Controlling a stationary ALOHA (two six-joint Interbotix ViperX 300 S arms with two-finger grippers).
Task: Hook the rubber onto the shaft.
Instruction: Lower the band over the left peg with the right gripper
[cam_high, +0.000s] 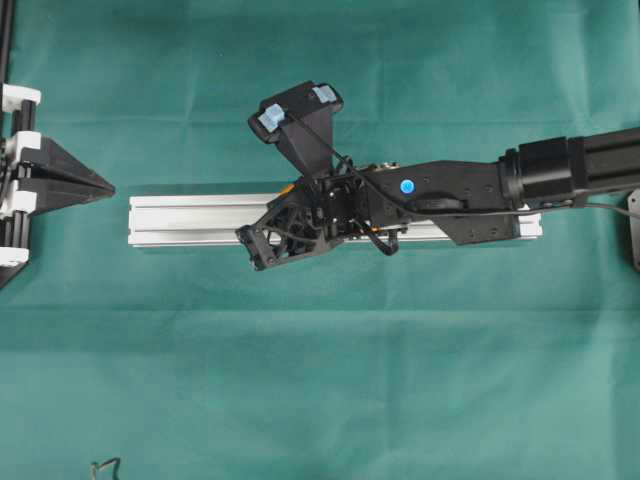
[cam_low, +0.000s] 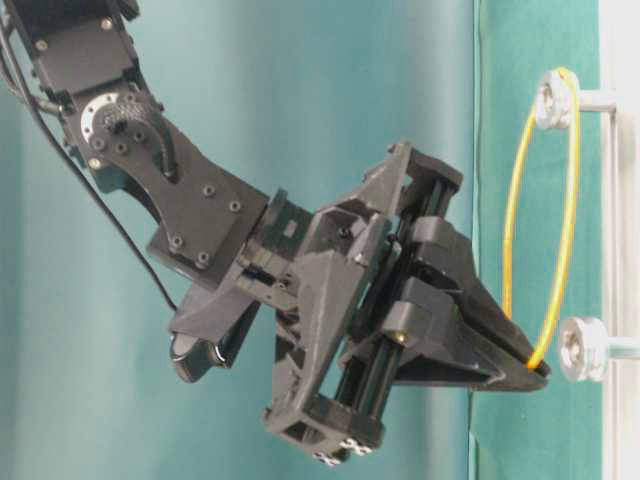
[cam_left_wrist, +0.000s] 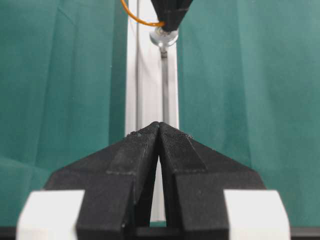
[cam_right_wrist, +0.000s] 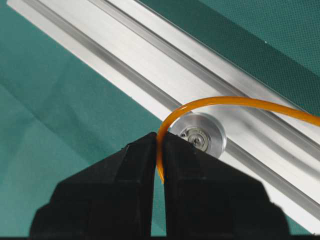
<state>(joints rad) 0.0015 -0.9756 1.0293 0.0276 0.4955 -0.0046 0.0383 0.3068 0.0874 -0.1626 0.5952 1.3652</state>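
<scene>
Where the right gripper (cam_right_wrist: 156, 150) meets the work, you see its two black fingers pressed together on the rubber (cam_right_wrist: 210, 102), a thin orange band that runs down into the seam between the tips and arcs up and away to the right, out of the right wrist view. Just behind the tips sits a silver pulley wheel (cam_right_wrist: 200, 135) with a small bearing at its centre; the band curves round its upper edge, but you cannot tell whether it sits in the groove or only passes in front.

From table level, the rubber (cam_low: 512, 210) hangs as a long loop from an upper pulley (cam_low: 553, 98) down to the pinched end at the gripper (cam_low: 530, 362), just beside the lower pulley wheel (cam_low: 583, 348). The shaft behind the lower wheel is cut off at the picture's edge.

From overhead, the right arm (cam_high: 480, 185) covers the middle of the aluminium rail (cam_high: 190, 215), so both pulleys are hidden and only a speck of orange shows at the wrist.

Your left gripper (cam_left_wrist: 159, 131) hangs apart, its fingers touching along a closed seam with nothing between them, aimed down the rail (cam_left_wrist: 145, 80) on the green cloth (cam_high: 320, 380). A small dark object (cam_high: 105, 467) lies at the cloth's lower edge, too small to name.
</scene>
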